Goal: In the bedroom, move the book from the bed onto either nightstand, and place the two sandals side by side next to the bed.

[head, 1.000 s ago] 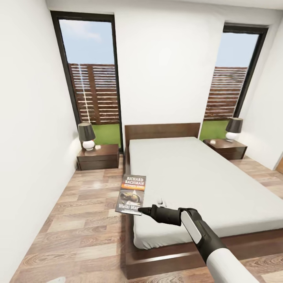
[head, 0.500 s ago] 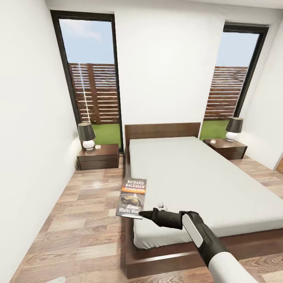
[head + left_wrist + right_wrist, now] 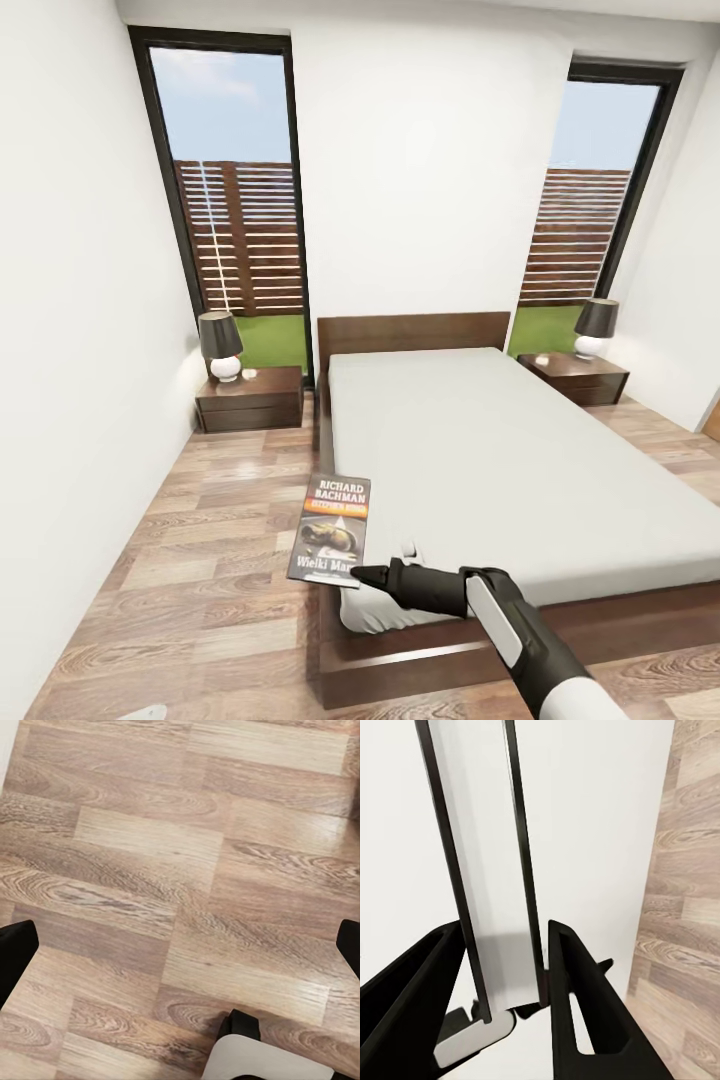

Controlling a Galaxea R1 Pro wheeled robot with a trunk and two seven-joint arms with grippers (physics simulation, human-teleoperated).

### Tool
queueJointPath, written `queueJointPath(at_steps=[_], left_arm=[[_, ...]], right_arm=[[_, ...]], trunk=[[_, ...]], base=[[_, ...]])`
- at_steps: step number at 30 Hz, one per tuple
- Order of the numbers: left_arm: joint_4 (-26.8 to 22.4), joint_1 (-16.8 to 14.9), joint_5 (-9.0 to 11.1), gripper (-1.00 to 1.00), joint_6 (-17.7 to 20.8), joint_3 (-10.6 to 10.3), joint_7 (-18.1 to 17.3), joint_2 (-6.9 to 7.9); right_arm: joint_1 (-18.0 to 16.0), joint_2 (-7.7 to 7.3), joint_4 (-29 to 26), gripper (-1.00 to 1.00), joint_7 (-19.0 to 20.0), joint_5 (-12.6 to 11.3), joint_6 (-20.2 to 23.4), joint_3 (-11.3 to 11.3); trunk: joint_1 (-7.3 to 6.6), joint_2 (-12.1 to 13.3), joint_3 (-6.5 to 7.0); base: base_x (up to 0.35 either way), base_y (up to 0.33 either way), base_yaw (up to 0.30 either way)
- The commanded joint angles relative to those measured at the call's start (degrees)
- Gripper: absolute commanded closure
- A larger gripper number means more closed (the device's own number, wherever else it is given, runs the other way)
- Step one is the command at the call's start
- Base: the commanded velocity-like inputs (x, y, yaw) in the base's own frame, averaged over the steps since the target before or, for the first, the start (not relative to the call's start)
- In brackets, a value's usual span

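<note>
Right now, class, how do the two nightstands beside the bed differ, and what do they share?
The left nightstand stands nearer the book, which the right pincer holds; the right nightstand lies across the bed. The left one looks larger. Both are dark brown wood and carry a dark-shaded lamp.

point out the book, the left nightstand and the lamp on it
book [image 3: 331, 530], head view, middle of its front cover.
left nightstand [image 3: 251, 399], head view, its drawer front.
lamp [image 3: 220, 337], head view, its dark shade.
</note>
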Motion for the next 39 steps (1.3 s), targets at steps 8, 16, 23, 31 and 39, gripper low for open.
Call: queueJointPath(at_steps=[8, 16, 23, 31, 39], left_arm=[[-0.01, -0.04, 0.60, -1.00, -0.02, -0.12, 0.10, 0.00], [-0.01, -0.04, 0.61, -1.00, -0.03, -0.12, 0.10, -0.03], [-0.01, -0.04, 0.63, -1.00, -0.08, -0.12, 0.10, -0.07], [-0.01, -0.04, 0.61, -1.00, -0.10, -0.12, 0.10, -0.08], [-0.01, -0.04, 0.61, -1.00, -0.10, -0.12, 0.10, -0.08]], right_arm=[[0.23, 0.01, 0.03, 1.00, 0.30, -0.24, 0.25, 0.46], [0.48, -0.01, 0.07, 1.00, 0.37, -0.31, 0.21, 0.57], [0.83, 0.09, 0.08, 1.00, 0.41, -0.26, 0.17, 0.71], [0.92, 0.28, 0.08, 1.00, 0.47, -0.22, 0.15, 0.93], [0.92, 0.32, 0.08, 1.00, 0.48, -0.21, 0.09, 1.89]], trunk=[[0.04, -0.13, -0.13], [0.04, -0.13, -0.13], [0.04, -0.13, -0.13], [0.04, -0.13, -0.13], [0.04, -0.13, -0.13]], base=[[0.000, 0.000, 0.000], [0.000, 0.000, 0.000], [0.000, 0.000, 0.000], [0.000, 0.000, 0.000], [0.000, 0.000, 0.000]])
